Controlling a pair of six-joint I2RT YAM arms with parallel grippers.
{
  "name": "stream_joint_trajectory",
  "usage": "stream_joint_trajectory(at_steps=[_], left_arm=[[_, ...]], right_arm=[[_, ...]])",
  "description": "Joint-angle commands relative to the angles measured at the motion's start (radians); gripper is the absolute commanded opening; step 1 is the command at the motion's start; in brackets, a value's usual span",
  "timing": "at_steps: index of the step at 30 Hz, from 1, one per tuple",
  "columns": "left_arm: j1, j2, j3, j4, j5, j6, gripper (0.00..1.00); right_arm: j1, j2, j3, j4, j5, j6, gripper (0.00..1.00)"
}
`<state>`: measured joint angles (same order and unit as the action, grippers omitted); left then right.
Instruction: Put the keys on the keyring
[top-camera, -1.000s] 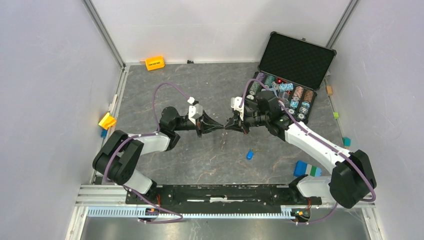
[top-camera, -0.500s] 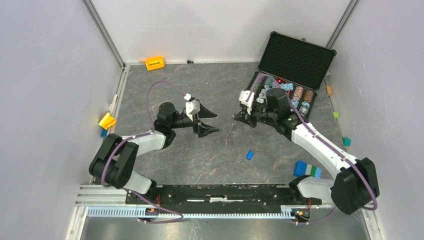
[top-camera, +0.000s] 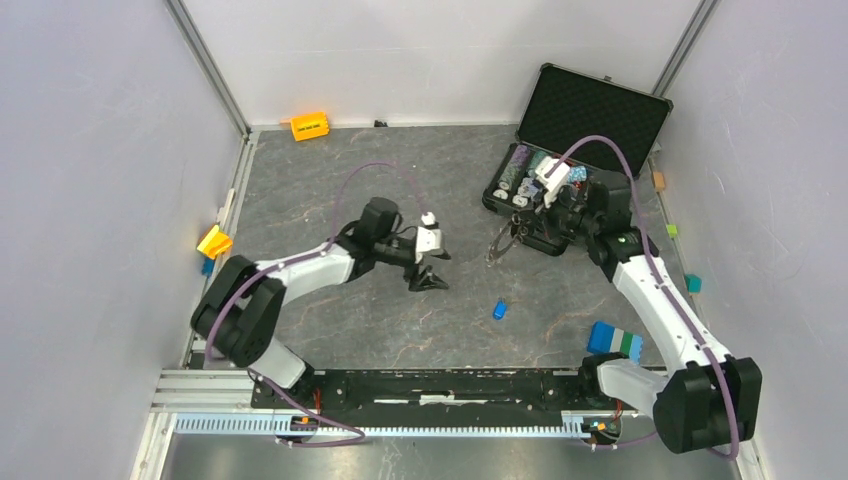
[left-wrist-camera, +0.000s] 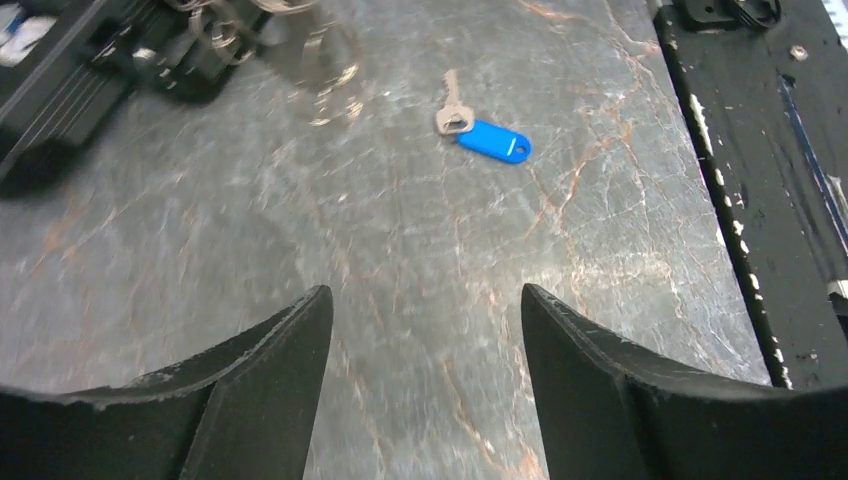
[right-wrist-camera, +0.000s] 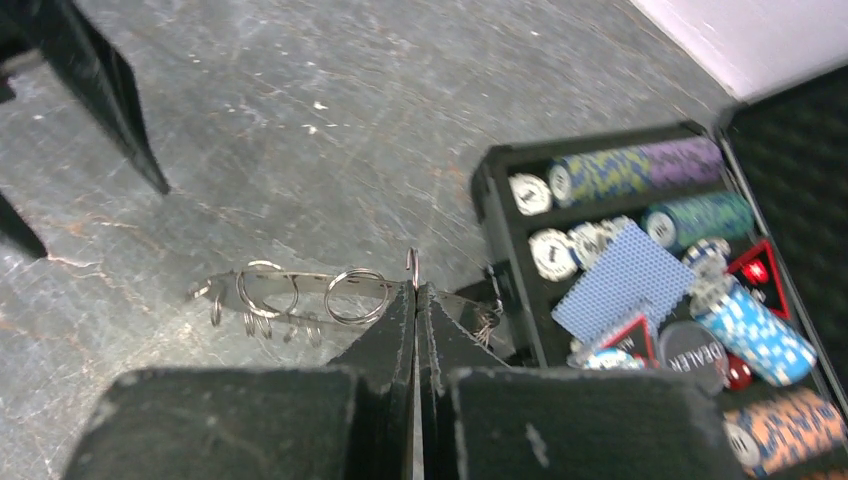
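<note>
Left wrist view: a small silvery key with a blue plastic tag (left-wrist-camera: 485, 135) lies loose on the grey marbled table (left-wrist-camera: 400, 260), ahead of the left gripper (left-wrist-camera: 425, 300), whose jaws stand wide apart with nothing between them.

The right gripper (right-wrist-camera: 415, 290) is pressed together on the keyring (right-wrist-camera: 300, 290), a thin metal band hung with small split rings, held out over the table beside the black case of poker chips (right-wrist-camera: 495, 190). The step in hand looks like fetching the next key. For that, the left arm would need to lower over the key, close on its tag rather than the thin blade, and carry it across to the keyring.
</note>
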<state>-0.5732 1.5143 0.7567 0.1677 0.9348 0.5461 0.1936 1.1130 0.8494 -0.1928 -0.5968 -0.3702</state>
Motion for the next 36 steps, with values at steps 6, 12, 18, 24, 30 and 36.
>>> stream_joint_trajectory(at_steps=[6,12,18,24,30,36], left_arm=[[-0.164,0.329,0.446,-0.627,0.061,0.501,0.54],[-0.222,0.46,0.602,-0.803,0.082,0.645,0.51],[-0.272,0.522,0.689,-0.83,0.041,0.629,0.53],[-0.32,0.588,0.79,-0.83,-0.05,0.484,0.56],[-0.344,0.627,0.827,-0.726,-0.147,0.269,0.58],[-0.353,0.66,0.871,-0.688,-0.206,0.175,0.59]], right_arm=[[-0.134,-0.076,0.032,-0.038,0.016,0.047,0.0],[-0.216,-0.112,0.03,-0.058,0.052,0.063,0.0],[-0.282,-0.097,0.053,-0.097,0.056,0.076,0.0],[-0.294,-0.129,0.027,-0.099,0.048,0.071,0.0],[-0.296,-0.138,0.019,-0.111,0.006,0.064,0.0],[-0.296,-0.141,-0.008,-0.104,-0.022,0.067,0.0]])
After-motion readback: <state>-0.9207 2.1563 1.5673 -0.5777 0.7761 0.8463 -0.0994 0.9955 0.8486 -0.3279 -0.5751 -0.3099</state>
